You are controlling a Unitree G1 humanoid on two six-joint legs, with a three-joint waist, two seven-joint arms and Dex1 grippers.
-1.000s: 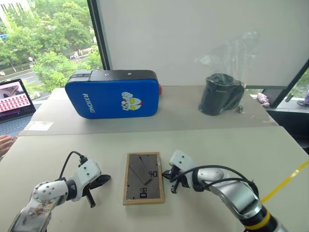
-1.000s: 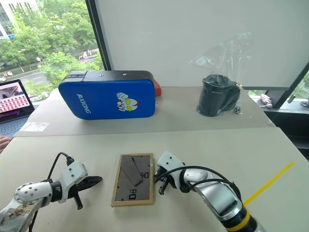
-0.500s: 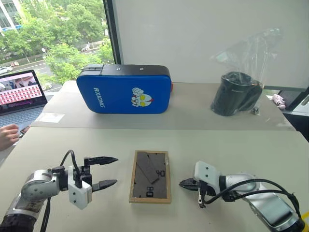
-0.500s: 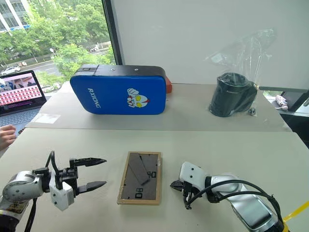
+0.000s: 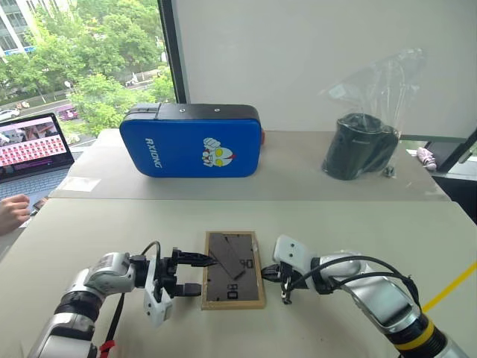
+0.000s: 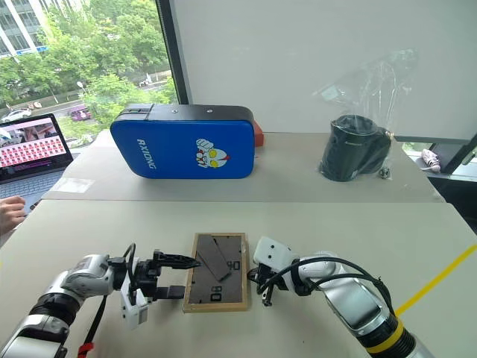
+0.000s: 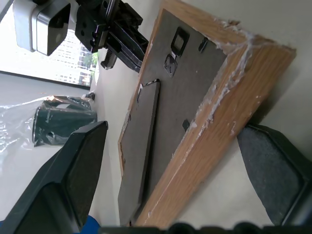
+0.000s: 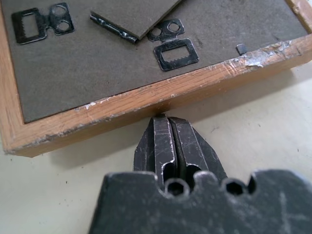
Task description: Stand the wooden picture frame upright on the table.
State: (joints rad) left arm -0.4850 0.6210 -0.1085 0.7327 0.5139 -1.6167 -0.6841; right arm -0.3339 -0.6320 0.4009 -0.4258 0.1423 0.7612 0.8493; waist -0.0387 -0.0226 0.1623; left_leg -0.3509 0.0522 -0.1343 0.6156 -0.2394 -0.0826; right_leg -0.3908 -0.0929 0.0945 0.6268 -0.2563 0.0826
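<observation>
The wooden picture frame point(image 5: 232, 280) lies flat on the beige table point(image 5: 358, 224), dark back panel and stand flap facing up. My left gripper point(image 5: 206, 276) is open at the frame's left edge, turned on its side, its upper finger reaching over the wood and its lower finger beside the near corner. In the left wrist view the frame's corner point(image 7: 229, 97) sits between the two pads point(image 7: 80, 170). My right gripper point(image 5: 268, 276) is shut, and its tip point(image 8: 165, 122) touches the frame's right edge.
A big blue padded case point(image 5: 195, 142) stands at the back. A black container in a clear plastic bag point(image 5: 358, 145) stands back right. A laptop point(image 5: 30, 145) and a person's hand point(image 5: 11, 212) are at the far left. A yellow line point(image 5: 447, 287) runs front right.
My left gripper opened, rolled onto its side and moved right to straddle the frame's left edge. My right gripper drew back from the frame and returned to its right edge. The camera shifted.
</observation>
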